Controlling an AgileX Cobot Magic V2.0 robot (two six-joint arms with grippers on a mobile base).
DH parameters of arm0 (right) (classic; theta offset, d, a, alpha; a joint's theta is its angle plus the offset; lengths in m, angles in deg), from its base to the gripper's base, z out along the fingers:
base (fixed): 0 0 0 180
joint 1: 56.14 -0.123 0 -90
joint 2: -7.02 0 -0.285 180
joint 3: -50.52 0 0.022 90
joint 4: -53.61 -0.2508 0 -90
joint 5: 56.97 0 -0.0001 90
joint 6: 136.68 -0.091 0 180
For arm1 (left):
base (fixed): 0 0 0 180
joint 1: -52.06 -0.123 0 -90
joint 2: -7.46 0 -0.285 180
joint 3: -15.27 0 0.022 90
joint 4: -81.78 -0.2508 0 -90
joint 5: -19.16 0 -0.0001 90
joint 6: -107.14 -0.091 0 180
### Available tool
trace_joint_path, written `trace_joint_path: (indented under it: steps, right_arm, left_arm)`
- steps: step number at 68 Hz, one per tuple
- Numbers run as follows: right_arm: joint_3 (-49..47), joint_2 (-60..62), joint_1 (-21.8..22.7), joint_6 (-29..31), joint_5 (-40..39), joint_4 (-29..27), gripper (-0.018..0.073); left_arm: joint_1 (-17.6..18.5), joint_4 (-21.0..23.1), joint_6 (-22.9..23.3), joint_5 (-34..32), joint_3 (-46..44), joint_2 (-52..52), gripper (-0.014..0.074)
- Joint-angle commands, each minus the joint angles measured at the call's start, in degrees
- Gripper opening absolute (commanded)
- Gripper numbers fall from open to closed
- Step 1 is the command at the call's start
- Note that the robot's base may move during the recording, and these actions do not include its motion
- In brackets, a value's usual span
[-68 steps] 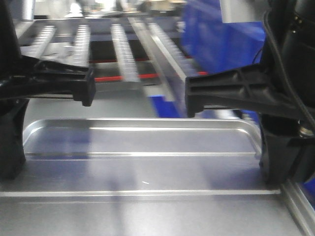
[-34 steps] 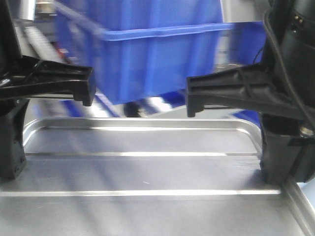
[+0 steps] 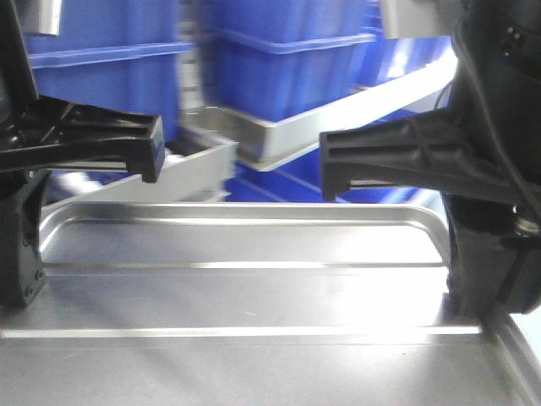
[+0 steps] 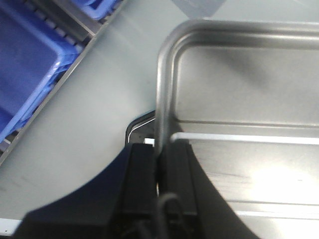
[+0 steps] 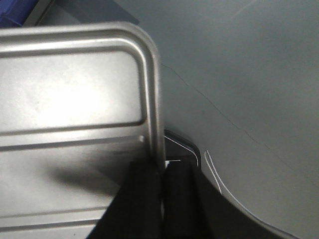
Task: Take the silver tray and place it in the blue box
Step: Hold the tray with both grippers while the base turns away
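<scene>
Shiny silver tray (image 3: 254, 296), left tool (image 4: 160, 149), right tool (image 5: 160, 167) pinching opposite rims

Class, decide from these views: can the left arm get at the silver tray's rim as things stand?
Yes, it seems so: the left gripper is shut on the silver tray at its side rim, one finger on each side and the rim between them.

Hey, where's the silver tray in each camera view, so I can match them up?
Front view: the silver tray fills the lower half.
Left wrist: upper right, with the left hand pinching its rim.
Right wrist: left side, with the right hand pinching its rim.
Shared landmark: the long straight ridge across the tray's floor.
</scene>
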Motion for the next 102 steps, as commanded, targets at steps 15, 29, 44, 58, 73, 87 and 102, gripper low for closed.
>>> trace_joint_path:
  steps: [15, 29, 44, 58, 73, 87, 102]
  right_arm:
    - [-1.68, 1.86, -0.22, -0.43, -2.73, 2.13, 0.006]
    - [-1.68, 1.86, -0.22, -0.43, -2.73, 2.13, 0.006]
    - [-1.68, 1.86, -0.22, -0.43, -2.73, 2.13, 0.006]
    - [-1.68, 1.86, -0.22, -0.43, -2.73, 2.13, 0.006]
    - [-1.68, 1.86, -0.22, -0.43, -2.73, 2.13, 0.006]
    - [-1.68, 1.86, -0.22, -0.43, -2.62, 2.13, 0.006]
    - [-1.68, 1.86, -0.22, -0.43, -2.62, 2.13, 0.006]
  left_arm:
    - [0.8, 0.55, 0.0, -1.41, -2.01, 1.95, -0.0092]
    - [0.8, 0.55, 0.0, -1.41, -2.01, 1.95, -0.0092]
    - [0.8, 0.55, 0.0, -1.41, -2.01, 1.95, -0.0092]
    - [0.8, 0.42, 0.0, -1.41, -2.01, 1.95, -0.0092]
    - [0.8, 0.42, 0.0, -1.41, -2.01, 1.95, -0.0092]
    - [0.8, 0.42, 0.0, -1.41, -2.01, 1.95, -0.0092]
    - [0.8, 0.42, 0.0, -1.41, -2.01, 1.95, -0.0092]
